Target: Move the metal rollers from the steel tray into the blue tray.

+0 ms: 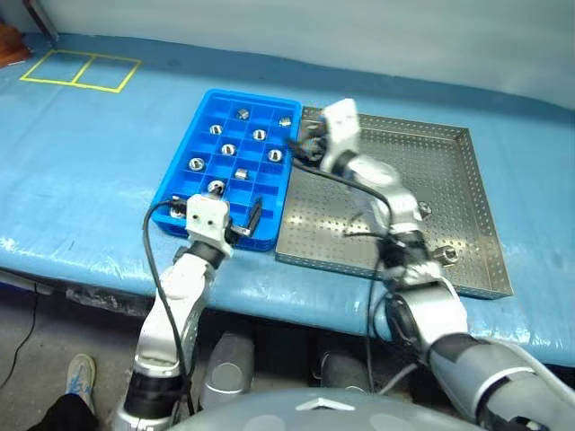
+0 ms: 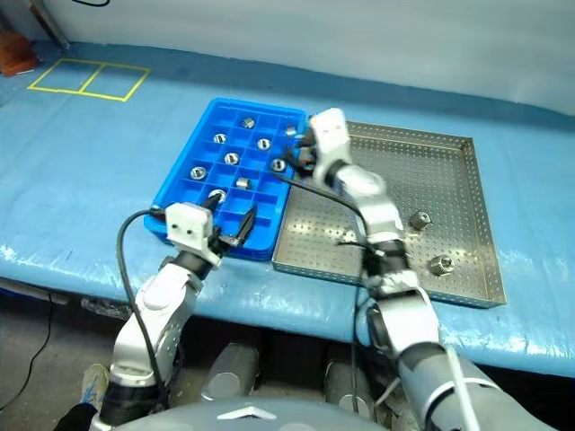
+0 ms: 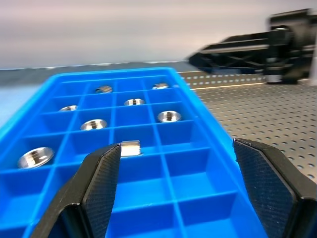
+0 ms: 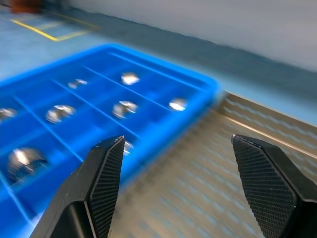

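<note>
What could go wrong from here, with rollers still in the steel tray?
1. Two metal rollers still lie in the steel tray beside the right forearm; a careless reach back may knock them rolling.
2. The open right gripper hangs over the seam between the trays; its fingers might clip the blue tray rim.
3. The open left gripper sits at the blue tray's near edge and could nudge it, jostling the placed rollers.

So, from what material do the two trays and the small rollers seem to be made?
Blue tray: probably moulded plastic, with a uniform bright colour and a soft gloss. Steel tray: sheet metal, dull grey, perforated. Metal rollers: polished metal, judging by their mirror-like glints.
</note>
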Robot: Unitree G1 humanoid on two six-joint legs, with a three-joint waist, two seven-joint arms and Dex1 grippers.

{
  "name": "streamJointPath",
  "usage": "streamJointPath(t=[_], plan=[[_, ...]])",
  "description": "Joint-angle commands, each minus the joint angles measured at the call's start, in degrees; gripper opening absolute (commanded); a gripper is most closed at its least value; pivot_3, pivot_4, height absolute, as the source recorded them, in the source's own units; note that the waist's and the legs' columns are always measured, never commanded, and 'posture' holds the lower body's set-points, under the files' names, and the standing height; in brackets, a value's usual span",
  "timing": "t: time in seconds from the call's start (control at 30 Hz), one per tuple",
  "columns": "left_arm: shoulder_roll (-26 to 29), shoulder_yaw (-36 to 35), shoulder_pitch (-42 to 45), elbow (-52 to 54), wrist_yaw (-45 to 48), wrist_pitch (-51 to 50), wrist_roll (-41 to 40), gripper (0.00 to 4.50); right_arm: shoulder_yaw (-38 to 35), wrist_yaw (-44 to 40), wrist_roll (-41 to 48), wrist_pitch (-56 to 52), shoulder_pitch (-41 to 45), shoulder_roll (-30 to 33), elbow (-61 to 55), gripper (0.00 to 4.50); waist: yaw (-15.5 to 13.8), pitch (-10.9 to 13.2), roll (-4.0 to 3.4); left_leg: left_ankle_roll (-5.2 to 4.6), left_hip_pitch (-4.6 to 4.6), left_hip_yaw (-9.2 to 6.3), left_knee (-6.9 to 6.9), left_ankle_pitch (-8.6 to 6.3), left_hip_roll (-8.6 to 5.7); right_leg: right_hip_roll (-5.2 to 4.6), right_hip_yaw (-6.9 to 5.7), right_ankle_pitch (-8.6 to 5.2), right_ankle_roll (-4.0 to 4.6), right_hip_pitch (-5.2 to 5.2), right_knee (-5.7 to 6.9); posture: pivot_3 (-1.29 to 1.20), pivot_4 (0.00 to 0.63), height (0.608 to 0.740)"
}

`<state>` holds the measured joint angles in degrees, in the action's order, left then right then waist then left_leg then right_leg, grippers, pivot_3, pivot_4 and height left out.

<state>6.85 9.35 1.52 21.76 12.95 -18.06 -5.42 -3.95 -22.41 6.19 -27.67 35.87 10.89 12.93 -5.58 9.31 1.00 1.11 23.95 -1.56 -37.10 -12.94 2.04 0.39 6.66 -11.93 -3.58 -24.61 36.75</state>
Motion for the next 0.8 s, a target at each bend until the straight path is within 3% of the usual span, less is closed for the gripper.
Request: streamJointPath(t=[0.03,0.2,0.3,0.63,0.8], plan=[[-0.7,2.5,3.7,-2.9,2.3,2.6,0.0,3.96,-2.9,4.6,0.3,-4.5,-5.7,1.2,-9.0,3.66,1.8,0.0,-0.03,0.0,-0.03,0.0,0.01,0.0,0.01,0.03,0.01,0.02,0.02,0.0,0.02,0.06,0.15,0.74],[-1.2,3.9,6.2,-6.5,3.8,4.6,0.4,3.96,-6.4,8.8,1.0,-8.5,-12.8,2.6,-18.0,3.66,7.0,0.0,-0.11,-0.02,-0.17,0.11,0.07,0.0,0.06,0.09,0.17,0.11,-0.24,-0.01,0.16,0.01,0.15,0.74],[-1.7,3.9,6.1,-7.4,3.8,5.2,0.3,3.96,-7.8,11.2,-0.2,-9.1,-14.5,3.6,-19.3,3.66,8.7,0.0,-0.12,-0.03,-0.29,0.14,0.03,0.0,0.1,0.13,0.2,0.04,-0.49,0.06,0.2,0.0,0.15,0.74],[-1.5,3.9,4.5,-6.9,3.7,4.9,0.3,3.96,-13.6,12.4,7.0,-10.2,-11.4,1.5,-12.5,3.66,9.5,0.0,-0.11,-0.09,-0.28,0.22,-0.21,0.05,0.02,0.11,0.4,0.04,-0.49,0.19,0.18,0.03,0.15,0.74],[-1.4,3.8,3.5,-5.9,3.5,4.7,0.2,3.96,-13.0,12.6,8.4,-9.7,-9.5,1.3,-7.6,3.66,9.3,0.0,-0.11,-0.1,-0.27,0.2,-0.19,0.05,0.02,0.11,0.38,0.17,-0.7,0.18,0.18,0.05,0.15,0.74]])
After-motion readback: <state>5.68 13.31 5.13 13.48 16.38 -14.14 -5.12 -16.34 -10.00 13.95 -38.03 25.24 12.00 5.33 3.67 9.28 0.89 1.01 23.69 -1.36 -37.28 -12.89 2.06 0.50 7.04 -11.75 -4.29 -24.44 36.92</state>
